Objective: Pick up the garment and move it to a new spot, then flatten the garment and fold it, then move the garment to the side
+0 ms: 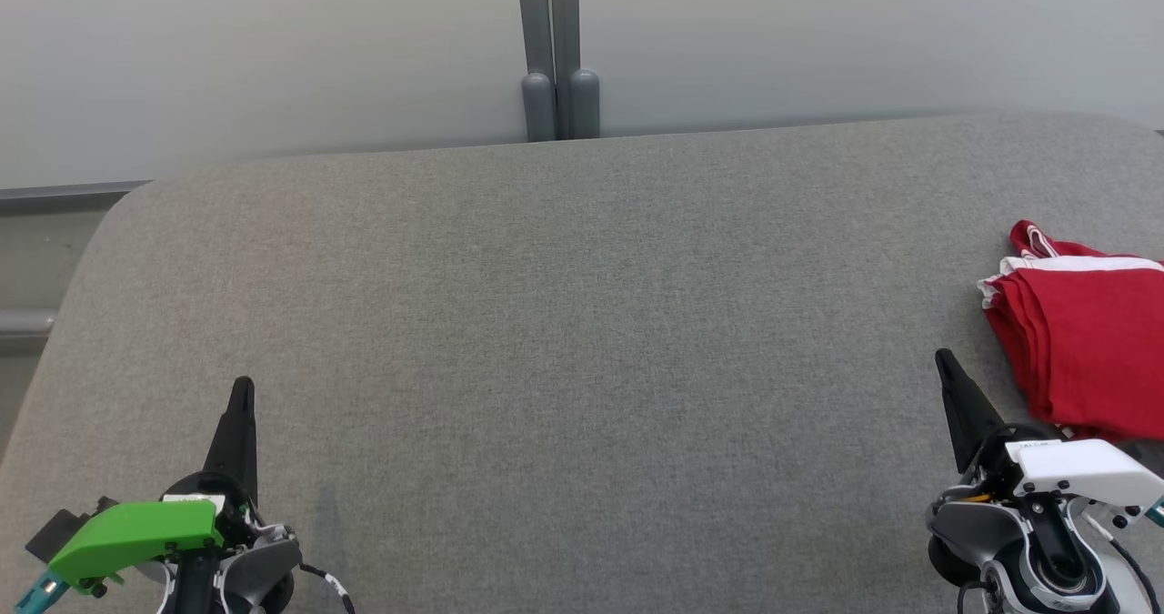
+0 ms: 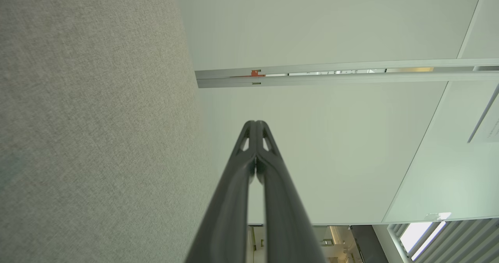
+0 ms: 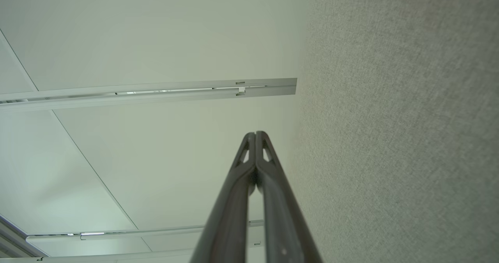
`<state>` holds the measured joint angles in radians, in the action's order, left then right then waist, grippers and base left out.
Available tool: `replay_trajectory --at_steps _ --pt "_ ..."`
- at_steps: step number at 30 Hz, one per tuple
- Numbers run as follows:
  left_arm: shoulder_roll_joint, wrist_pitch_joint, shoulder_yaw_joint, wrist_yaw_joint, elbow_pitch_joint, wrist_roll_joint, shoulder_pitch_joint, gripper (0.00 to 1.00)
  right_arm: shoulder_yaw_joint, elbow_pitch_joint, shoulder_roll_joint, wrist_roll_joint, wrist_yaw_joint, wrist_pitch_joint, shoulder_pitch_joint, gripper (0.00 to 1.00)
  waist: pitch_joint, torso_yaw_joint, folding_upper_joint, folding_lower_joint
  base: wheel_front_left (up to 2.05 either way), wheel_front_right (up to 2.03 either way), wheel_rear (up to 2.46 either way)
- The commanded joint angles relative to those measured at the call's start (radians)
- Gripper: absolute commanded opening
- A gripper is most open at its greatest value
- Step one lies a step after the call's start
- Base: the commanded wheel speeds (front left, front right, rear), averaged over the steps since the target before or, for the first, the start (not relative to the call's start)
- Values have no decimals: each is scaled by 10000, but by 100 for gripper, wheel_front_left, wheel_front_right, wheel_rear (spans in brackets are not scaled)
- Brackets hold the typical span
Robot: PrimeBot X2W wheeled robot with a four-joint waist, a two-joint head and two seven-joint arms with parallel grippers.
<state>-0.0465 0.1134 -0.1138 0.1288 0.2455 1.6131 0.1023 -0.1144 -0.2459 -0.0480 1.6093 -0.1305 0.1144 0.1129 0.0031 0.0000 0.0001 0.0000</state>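
Note:
The garment is red with white trim and lies folded in a stack at the right edge of the grey table. My right gripper stands just left of its near corner, apart from it, shut and empty; its fingertips meet in the right wrist view. At the lower left my left gripper is also shut with nothing in it, far from the garment. Both of its fingers press together in the left wrist view.
A pale wall with a grey vertical post runs behind the table's far edge. The table's rounded left corner drops off beside a grey rail.

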Motion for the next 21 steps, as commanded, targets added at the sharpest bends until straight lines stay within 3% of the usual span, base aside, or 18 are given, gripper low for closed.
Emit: replay_trajectory --at_steps 1,21 --pt "-69 44 -26 58 -21 4 118 0 -21 60 -41 66 -4 35 -106 0 0 0 -1 0 0 0 0" --pt "-69 44 -25 58 -23 4 116 0 -18 59 -41 67 -5 34 -104 0 0 0 -1 0 0 0 0"
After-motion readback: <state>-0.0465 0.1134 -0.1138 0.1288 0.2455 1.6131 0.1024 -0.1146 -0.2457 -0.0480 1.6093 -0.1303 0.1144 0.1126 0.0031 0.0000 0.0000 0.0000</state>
